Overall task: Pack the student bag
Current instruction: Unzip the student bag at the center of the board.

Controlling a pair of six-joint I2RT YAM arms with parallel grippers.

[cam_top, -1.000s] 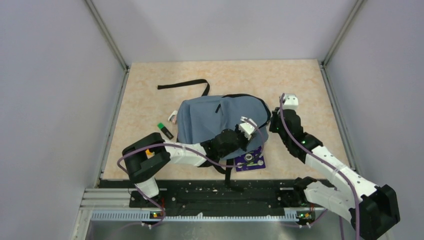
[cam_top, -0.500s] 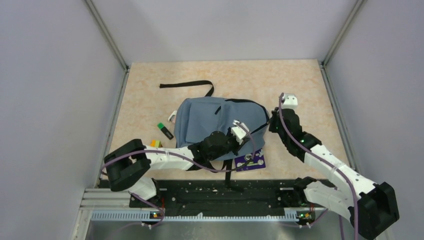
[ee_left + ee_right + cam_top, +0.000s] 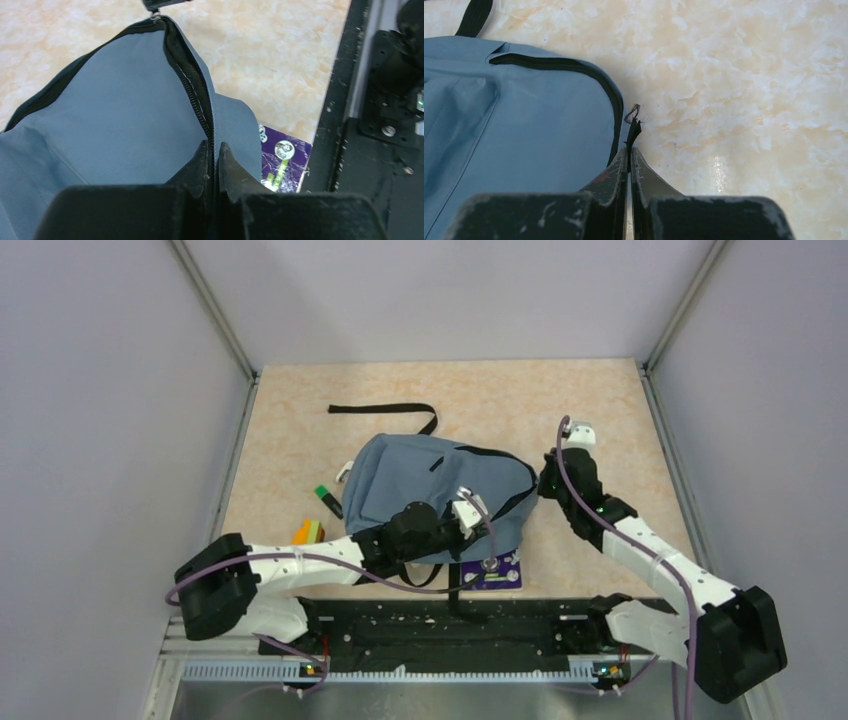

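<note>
Card (image 3: 282,165) print unreadable beside student bag (image 3: 400,475)

The left arm (image 3: 300,562) stretches low from lower left to centre; the black left hand (image 3: 212,157) pinches shut on the soft blue-grey fabric backpack (image 3: 115,115) at its zip edge. The right arm (image 3: 640,545) reaches up from lower right, the right hand (image 3: 629,160) clamped on a thin black cord (image 3: 633,125).

soft blue-grey fabric backpack (image 3: 420,475) | long black webbing strap (image 3: 385,407) | flat purple card (image 3: 505,578), white-green print | beige marbled tabletop (image 3: 480,400)
</note>
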